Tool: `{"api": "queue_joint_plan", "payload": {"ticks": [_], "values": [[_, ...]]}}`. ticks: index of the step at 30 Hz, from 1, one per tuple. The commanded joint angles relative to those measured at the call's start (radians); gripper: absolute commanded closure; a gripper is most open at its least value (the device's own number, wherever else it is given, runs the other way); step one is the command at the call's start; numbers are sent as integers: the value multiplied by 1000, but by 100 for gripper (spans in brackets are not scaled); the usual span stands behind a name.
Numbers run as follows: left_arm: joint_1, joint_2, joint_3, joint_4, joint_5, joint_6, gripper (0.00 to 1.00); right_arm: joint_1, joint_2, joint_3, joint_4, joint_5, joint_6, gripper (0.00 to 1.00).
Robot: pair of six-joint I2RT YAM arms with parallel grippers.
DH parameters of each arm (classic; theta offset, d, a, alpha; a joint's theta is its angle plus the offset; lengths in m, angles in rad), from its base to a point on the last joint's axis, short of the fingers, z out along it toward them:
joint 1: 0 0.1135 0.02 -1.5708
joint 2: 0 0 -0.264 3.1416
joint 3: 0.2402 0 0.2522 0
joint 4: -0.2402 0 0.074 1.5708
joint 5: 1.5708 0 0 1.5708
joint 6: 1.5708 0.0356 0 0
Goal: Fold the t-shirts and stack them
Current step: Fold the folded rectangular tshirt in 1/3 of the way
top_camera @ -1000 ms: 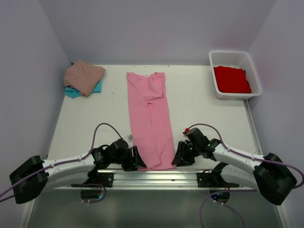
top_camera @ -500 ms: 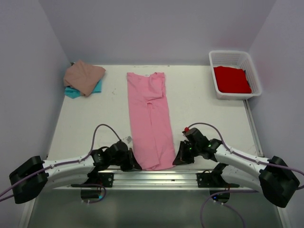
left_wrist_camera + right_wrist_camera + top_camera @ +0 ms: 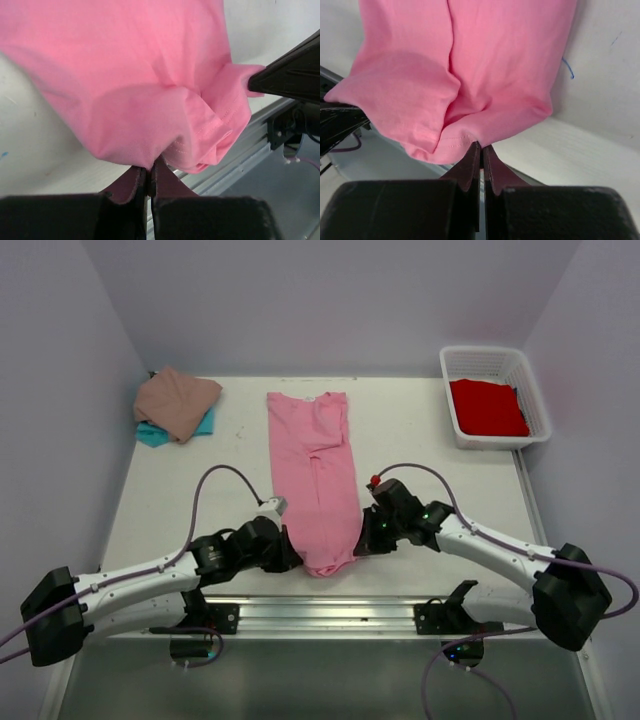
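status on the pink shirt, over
left jaws, right jaws: both shut on pink shirt near hem. hem raised off table, rest flat. nothing in the way.

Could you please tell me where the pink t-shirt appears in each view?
Top external: the pink t-shirt lies lengthwise at centre frame.
Left wrist: it fills the upper frame, above the left fingers.
Right wrist: it fills the upper frame, above the right fingers.
Shared landmark: its stitched hem, bunched at the near end.
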Motion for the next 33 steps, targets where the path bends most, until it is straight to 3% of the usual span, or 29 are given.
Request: {"api": "queue_joint_plan", "payload": {"ticks": [1, 4, 8, 13, 22, 26, 33], "values": [[-1, 62, 95, -24, -146, 152, 100, -1, 54, 101, -24, 112, -108, 100], [2, 105, 114, -35, -272, 222, 100, -7, 86, 179, -33, 183, -162, 100], [73, 115, 114, 23, -320, 320, 100, -66, 181, 281, -30, 214, -228, 100], [207, 154, 117, 126, -283, 451, 100, -139, 291, 376, 8, 230, -291, 100], [333, 459, 276, 356, -183, 577, 100, -211, 543, 581, 30, 212, -360, 100], [361, 568, 339, 382, -159, 604, 100, -220, 594, 612, 48, 198, -357, 100], [436, 602, 377, 396, -124, 646, 100, -237, 626, 683, 47, 206, -375, 100]]}}
